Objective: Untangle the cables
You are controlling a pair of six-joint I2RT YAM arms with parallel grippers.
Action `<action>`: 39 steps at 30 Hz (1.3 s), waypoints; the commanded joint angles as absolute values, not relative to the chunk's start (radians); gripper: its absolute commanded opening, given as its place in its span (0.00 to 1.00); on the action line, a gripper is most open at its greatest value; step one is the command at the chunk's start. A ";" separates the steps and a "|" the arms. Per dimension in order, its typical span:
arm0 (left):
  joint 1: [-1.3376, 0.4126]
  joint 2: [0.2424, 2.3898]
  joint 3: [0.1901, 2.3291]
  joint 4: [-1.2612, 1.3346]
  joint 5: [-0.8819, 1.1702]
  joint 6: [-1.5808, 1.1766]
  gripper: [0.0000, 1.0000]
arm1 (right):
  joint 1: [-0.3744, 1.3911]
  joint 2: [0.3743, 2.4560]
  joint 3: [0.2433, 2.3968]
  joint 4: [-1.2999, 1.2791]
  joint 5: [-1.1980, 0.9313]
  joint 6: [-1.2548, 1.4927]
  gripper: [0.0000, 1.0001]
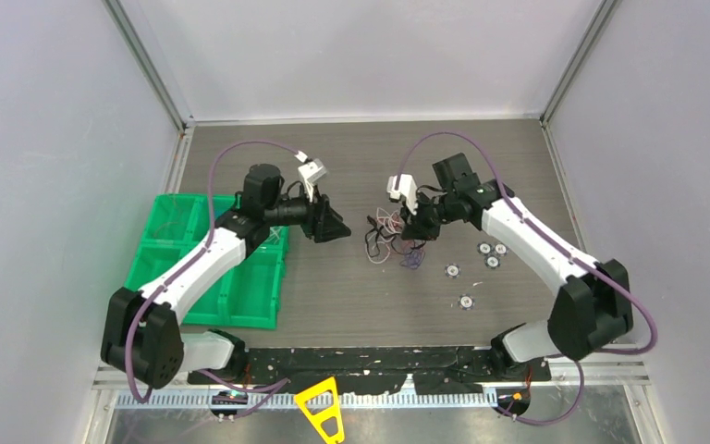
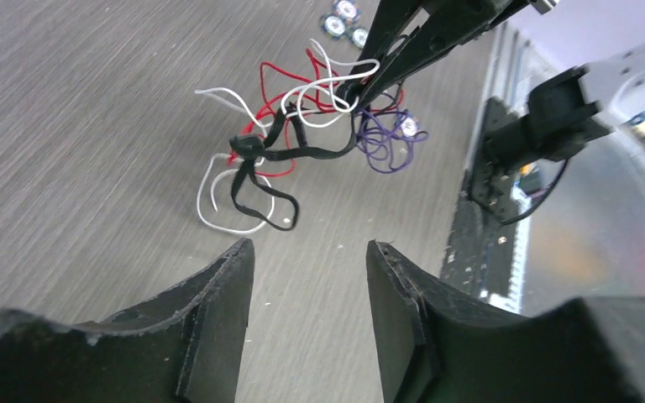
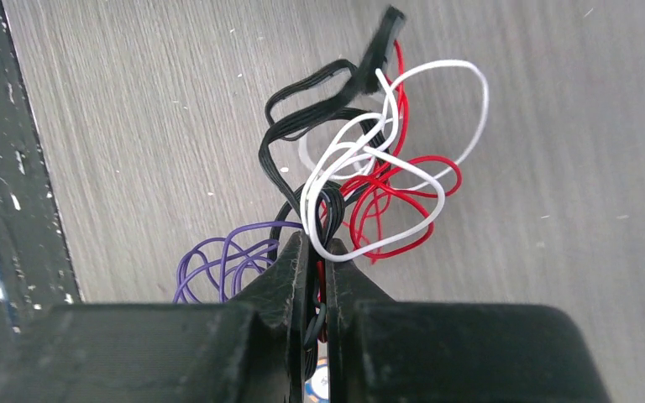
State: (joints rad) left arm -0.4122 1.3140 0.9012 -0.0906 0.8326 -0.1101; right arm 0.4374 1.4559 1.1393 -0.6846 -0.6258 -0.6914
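My right claw is clenched on a tangle of thin white, red, black and purple wires. Its two black jaws are pressed together, with several strands pinched between them at the tangle's near edge. From that pinch the wires fan away. A flat black strand loops farthest out, and white and red loops cross one another in the middle. A cluster of purple loops hangs off one side of the tangle, looser than the rest. The lowest loops hang above the grey wood-grain table.

My left claw is released and holds nothing. Its jaws stand parted and point at the tangle from the side opposite my right claw, near it but not touching.

Beyond the tangle, on the side away from my left claw, several small round white-and-black discs lie scattered on the table. A green plastic bin with compartments sits well apart from the tangle, behind my left claw.

As I judge it, the untangling has barely begun. No wire lies free, and the black strand is knotted around white and red near the tangle's middle. Every colour has yet to be drawn apart, and the purple cluster looks the easiest to free first.
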 commanded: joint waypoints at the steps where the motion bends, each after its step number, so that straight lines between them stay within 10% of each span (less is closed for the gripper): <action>1: -0.402 1.242 0.858 0.108 0.907 -0.318 0.50 | 0.455 1.306 1.136 -0.654 -0.645 -0.870 0.07; 39: -0.576 1.367 0.929 0.238 0.974 -0.628 0.49 | 0.676 1.227 1.149 -0.780 -0.547 -0.997 0.07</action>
State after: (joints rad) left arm -0.5468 1.3479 0.8845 0.2272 0.9619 -0.6102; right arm 0.6632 1.2266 1.1271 -0.7952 -0.5575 -0.9932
